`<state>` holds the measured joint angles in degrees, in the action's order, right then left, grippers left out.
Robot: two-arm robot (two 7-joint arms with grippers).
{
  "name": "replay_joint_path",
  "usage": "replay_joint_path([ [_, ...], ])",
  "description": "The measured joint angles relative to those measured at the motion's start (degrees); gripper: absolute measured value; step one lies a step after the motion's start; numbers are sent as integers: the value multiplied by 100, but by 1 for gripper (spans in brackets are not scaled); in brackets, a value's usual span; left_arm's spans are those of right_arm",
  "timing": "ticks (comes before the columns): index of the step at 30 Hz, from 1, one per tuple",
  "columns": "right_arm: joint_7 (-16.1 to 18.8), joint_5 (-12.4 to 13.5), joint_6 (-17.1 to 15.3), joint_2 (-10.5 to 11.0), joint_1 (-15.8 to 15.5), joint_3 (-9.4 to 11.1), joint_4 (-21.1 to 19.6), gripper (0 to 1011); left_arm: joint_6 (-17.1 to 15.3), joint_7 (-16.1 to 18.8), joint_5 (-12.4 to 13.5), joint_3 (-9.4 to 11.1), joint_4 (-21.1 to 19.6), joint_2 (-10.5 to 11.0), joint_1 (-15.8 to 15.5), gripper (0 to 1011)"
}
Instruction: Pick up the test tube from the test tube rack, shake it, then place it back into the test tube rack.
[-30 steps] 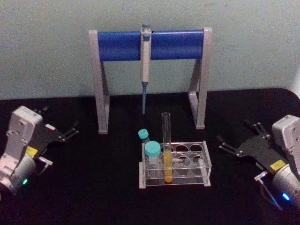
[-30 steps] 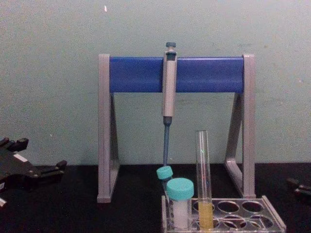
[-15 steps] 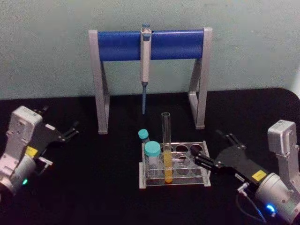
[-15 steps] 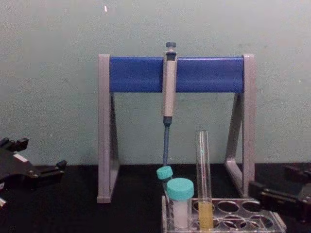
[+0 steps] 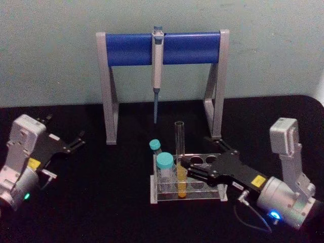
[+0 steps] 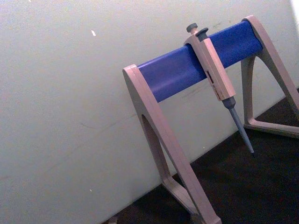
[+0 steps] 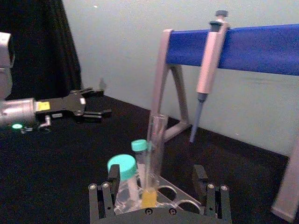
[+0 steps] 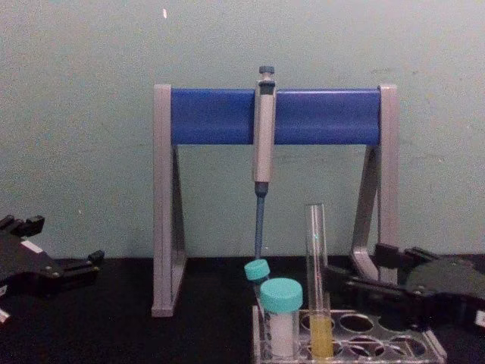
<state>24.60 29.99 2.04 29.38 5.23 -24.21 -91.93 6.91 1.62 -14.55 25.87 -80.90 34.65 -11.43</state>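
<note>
Tube: upright in rack, left part, beside capped tubes. Right gripper: held over rack, jaws spread, tube framed between tips, not clasped. Left gripper: parked far left above surface, jaws parted.

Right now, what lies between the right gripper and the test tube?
Nothing. In the right wrist view the test tube rises straight ahead of the open right gripper, with empty holes of the test tube rack to its right.
</note>
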Motion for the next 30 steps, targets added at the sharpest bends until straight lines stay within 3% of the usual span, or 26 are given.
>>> replay_joint_path([
  [7,262,-69,-198,-177,314,-85,232,1000,0,0,0,0,0,0,0,1001],
  [30,547,-77,-513,-486,1015,-314,901,1000,0,0,0,0,0,0,0,1001],
])
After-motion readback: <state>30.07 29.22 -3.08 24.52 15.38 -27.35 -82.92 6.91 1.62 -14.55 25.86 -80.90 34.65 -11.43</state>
